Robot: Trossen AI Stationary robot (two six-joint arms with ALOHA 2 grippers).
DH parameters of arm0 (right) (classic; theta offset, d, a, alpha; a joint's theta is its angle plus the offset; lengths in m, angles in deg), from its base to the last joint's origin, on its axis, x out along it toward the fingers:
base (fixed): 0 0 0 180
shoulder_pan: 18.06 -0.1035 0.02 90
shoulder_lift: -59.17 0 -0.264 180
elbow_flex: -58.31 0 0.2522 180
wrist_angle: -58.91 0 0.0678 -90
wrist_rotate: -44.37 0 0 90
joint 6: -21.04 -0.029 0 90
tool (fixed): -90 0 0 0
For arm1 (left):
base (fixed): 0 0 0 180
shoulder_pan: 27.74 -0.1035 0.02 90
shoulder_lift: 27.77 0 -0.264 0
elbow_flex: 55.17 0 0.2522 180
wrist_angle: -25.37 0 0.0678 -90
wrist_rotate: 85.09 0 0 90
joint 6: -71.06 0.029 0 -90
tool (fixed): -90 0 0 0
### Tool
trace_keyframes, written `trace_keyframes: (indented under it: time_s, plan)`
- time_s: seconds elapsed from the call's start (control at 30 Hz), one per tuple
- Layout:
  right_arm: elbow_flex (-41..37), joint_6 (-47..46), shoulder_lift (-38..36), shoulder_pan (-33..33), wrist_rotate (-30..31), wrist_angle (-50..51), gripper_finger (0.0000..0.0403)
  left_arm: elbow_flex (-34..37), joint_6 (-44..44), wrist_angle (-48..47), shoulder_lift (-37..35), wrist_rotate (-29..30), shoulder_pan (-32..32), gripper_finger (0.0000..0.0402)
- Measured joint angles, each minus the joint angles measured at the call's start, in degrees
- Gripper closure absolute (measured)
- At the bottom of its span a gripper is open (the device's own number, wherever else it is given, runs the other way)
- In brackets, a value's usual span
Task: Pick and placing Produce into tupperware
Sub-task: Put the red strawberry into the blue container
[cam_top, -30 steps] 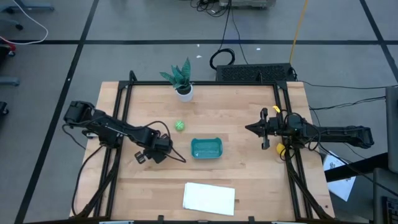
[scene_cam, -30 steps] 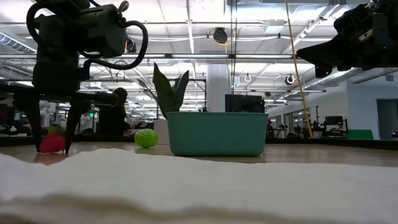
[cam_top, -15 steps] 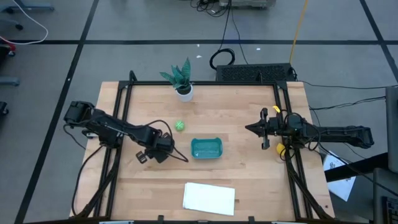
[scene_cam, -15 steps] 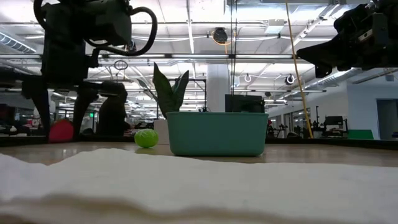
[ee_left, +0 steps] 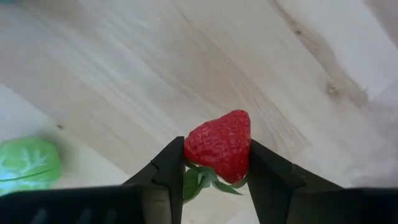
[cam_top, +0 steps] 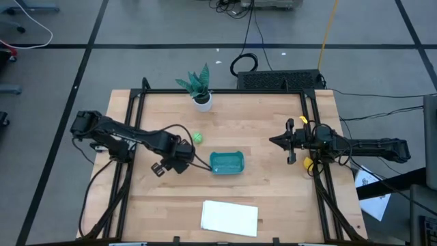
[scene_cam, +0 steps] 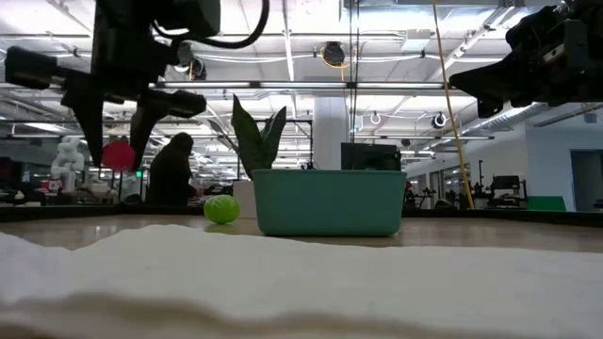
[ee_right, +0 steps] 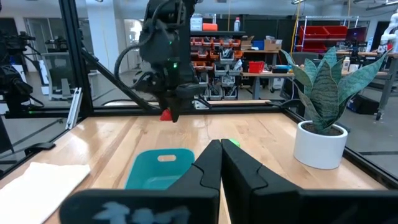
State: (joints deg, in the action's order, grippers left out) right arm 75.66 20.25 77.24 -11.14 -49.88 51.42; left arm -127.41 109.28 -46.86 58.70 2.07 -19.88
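Observation:
My left gripper [scene_cam: 118, 155] hangs above the table left of the teal tupperware [cam_top: 226, 162], shut on the red strawberry [ee_left: 219, 144], which also shows as the red strawberry [scene_cam: 117, 153] in the low view. The round green piece [cam_top: 197, 138] rests on the wood beyond the tupperware, seen too as the green piece [ee_left: 28, 165]. My right gripper [ee_right: 220, 155] waits shut at the table's right side, pointing level toward the middle. The yellow piece is at the table's right side, near my right arm. My left gripper pinches the strawberry by its two sides near the leafy end [ee_left: 205, 169] between its two fingers. The fingers [scene_cam: 94, 141] come from above, pointing down. The strawberry is lifted clear of the table, its red tip pointing down.
A potted green plant [cam_top: 200, 89] in a white pot stands at the far edge. A flat white sheet [cam_top: 230, 216] lies near the front edge. Black frame rails [cam_top: 134, 130] run along the table's left and right sides. Bare wood lies between the tupperware and my right arm.
My left gripper has risen from the table with the strawberry, lifting it clear, and has drifted toward the tupperware. Its fingers have stayed shut on the strawberry.

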Motion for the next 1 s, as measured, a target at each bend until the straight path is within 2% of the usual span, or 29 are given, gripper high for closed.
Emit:
trace_keyframes:
  time_s: [0.17, 0.53, 0.7, 1.0]
  plan:
    - [0.00, 0.00, -0.01, -0.02, 0.00, -0.31, 0.0403, -0.72, 0.01, -0.50, -1.72, -1.29, -1.63, 0.0259]
    - [0.00, 0.00, 0.01, -0.01, 0.00, -0.34, 0.0403, -1.00, -0.70, -1.54, -8.97, -2.92, -5.59, 0.0264]
    - [0.00, -0.01, 0.00, -0.02, 0.00, -0.38, 0.0403, -1.02, -3.39, -1.53, -11.45, -2.90, -8.36, 0.0258]
    - [0.00, -0.02, -0.01, -0.02, 0.00, -0.53, 0.0403, -1.02, -11.33, -1.04, -11.65, -2.90, -13.82, 0.0257]
